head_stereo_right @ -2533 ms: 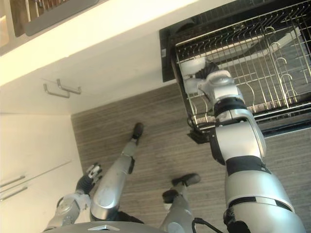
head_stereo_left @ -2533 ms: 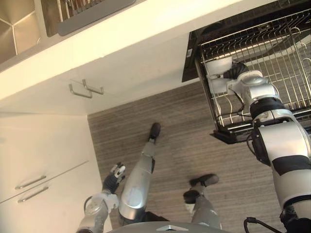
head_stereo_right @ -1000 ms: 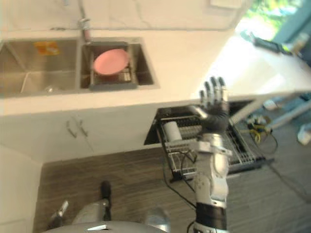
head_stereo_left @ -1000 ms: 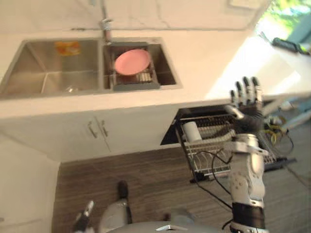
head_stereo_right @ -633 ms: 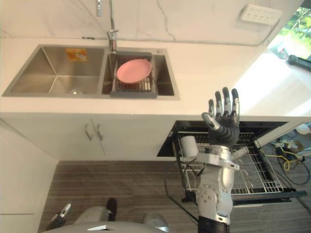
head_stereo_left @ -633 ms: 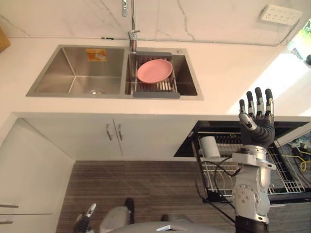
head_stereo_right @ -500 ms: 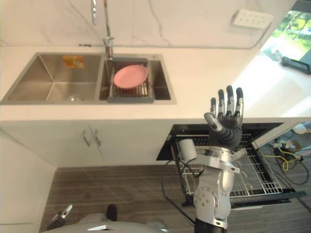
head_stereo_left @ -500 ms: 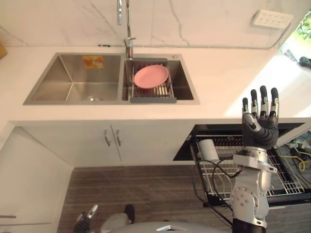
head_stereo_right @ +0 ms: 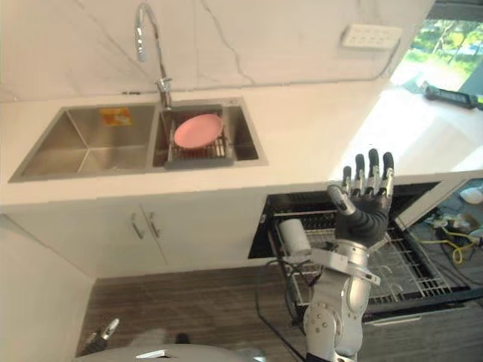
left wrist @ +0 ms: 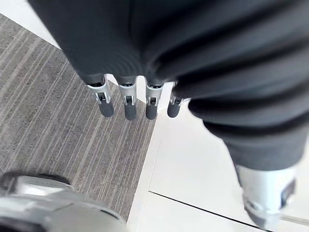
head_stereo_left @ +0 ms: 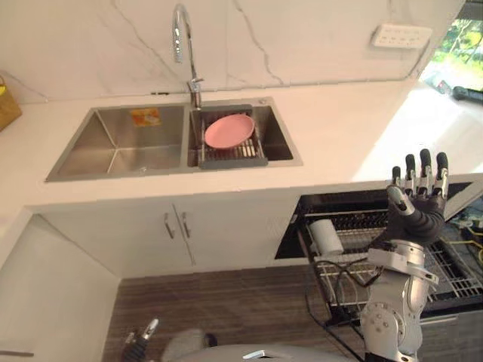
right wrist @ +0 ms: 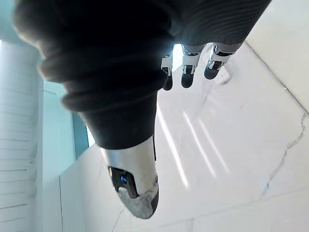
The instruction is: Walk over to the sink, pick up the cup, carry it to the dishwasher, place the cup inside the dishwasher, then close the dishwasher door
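The right hand's fingers (head_stereo_left: 425, 162) are standing straight and slightly spread, holding nothing. The right hand (head_stereo_left: 416, 210) is hovering palm-out above the pulled-out rack (head_stereo_left: 456, 268) of the dishwasher (head_stereo_left: 355, 205). The left hand (left wrist: 126, 105) is hanging low by the floor, fingers straight and empty too.

The cup (head_stereo_left: 326, 235) is lying in the rack by its left edge, near the corner closest to the counter (head_stereo_left: 332, 136), apart from both hands. So the placing step is looking done, and the closing step is coming up. That is likely calling for lowering a hand to the rack's front edge, pushing it in, then swinging the door shut. I cannot make out the door itself.

Counting: 1 cup and 1 rack. Also 1 pink plate (head_stereo_left: 229, 130) is resting in the right basin of the 2-basin sink (head_stereo_left: 113, 151), under 1 faucet (head_stereo_left: 181, 30). There are 2 cabinet handles (head_stereo_left: 175, 225) under the sink.
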